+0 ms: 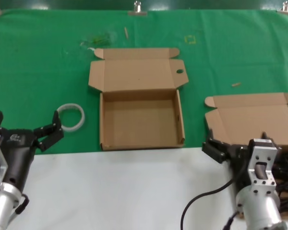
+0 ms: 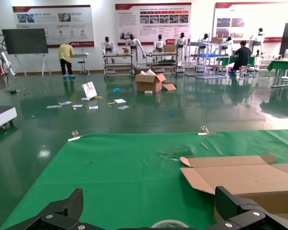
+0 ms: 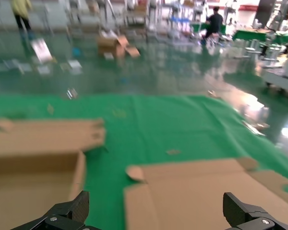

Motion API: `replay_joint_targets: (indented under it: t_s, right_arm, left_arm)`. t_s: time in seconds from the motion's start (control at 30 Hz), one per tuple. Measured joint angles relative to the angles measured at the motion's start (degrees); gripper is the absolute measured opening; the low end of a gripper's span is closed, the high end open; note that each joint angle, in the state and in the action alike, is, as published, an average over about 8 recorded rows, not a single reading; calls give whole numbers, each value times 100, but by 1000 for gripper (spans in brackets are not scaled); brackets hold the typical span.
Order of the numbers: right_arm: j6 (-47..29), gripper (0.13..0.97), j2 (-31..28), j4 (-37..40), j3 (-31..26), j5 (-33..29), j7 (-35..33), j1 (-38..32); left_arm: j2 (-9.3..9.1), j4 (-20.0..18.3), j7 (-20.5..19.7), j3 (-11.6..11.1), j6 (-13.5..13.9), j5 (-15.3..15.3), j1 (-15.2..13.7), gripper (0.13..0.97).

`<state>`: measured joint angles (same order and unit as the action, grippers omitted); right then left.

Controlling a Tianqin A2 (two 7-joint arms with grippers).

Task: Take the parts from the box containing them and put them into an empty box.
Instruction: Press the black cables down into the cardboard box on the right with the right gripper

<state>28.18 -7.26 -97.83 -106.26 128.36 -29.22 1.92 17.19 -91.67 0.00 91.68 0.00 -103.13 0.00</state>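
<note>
With fingers spread, the right hand (image 1: 220,149) hangs at lower right over the box of cords (image 1: 259,115), while the empty box (image 1: 140,122) waits mid-frame and the left hand (image 1: 26,129), also spread, idles lower left.

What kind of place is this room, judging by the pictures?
Probably a robot lab or exhibition hall: humanoid robots stand at shelving rows, posters line the wall, and a green-clothed table holds an open cardboard box.

Empty box (image 1: 140,117) centre, ring (image 1: 70,117) left, second box (image 1: 254,117) right.
</note>
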Motion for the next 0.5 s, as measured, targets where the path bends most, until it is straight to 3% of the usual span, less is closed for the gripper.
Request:
replay_joint_targets:
  t_s: [0.27, 0.5]
  right_arm:
    - [1533, 966, 0, -566, 12, 784, -2116, 177]
    - [2445, 966, 0, -844, 175, 1187, -3883, 136]
  left_arm:
    - [0, 0, 0, 0, 0, 0, 0, 965]
    - [0, 0, 0, 0, 0, 0, 0, 965]
